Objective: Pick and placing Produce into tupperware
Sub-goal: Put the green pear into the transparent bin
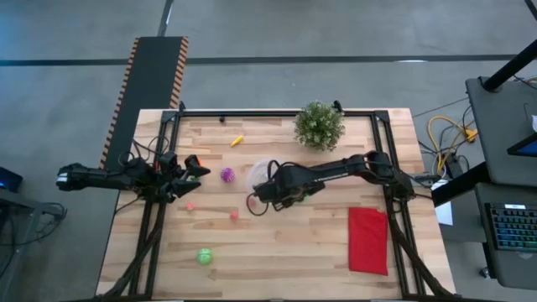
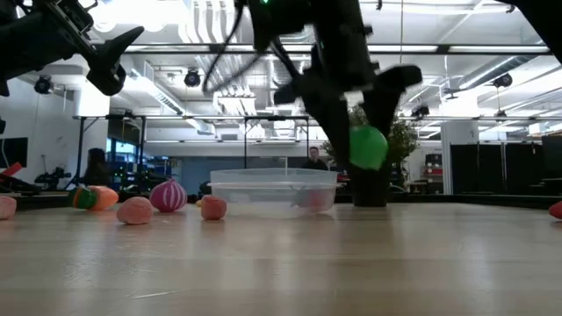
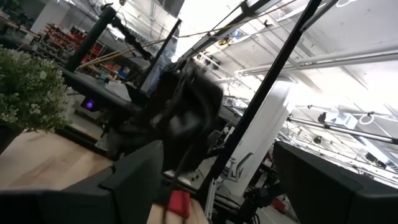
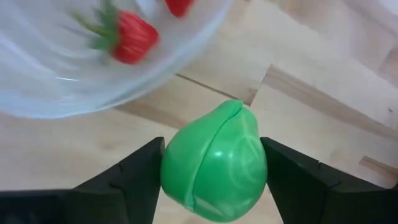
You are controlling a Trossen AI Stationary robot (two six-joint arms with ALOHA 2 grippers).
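Note:
My right gripper (image 4: 214, 168) is shut on a green pear-shaped toy (image 4: 214, 163), seen also in the low view as the green toy (image 2: 368, 147) hanging in the air just right of the clear round bowl (image 2: 274, 190). The bowl (image 1: 263, 173) holds a red strawberry (image 4: 127, 38) and another red piece (image 4: 178, 5). On the table lie a purple toy (image 1: 227, 174), a yellow-orange one (image 1: 237, 141), three pink ones (image 1: 190, 205) (image 1: 234, 215) and a green one (image 1: 204, 257). My left gripper (image 1: 191, 168) is open, raised at the table's left side. My right gripper pinches the green toy by its two opposite sides (image 4: 171, 168), one finger (image 4: 134, 180) on each side, at its widest part. The fingers come from above, slanting down. The toy is lifted clear of the table, its narrow end (image 4: 235, 109) pointing away from the wrist.
A bushy potted plant (image 1: 319, 126) stands at the far edge behind the bowl. A flat red cloth (image 1: 367, 241) lies near the right front. An orange and green toy (image 2: 95, 197) shows at the left in the low view. Bare wood lies along the near edge.

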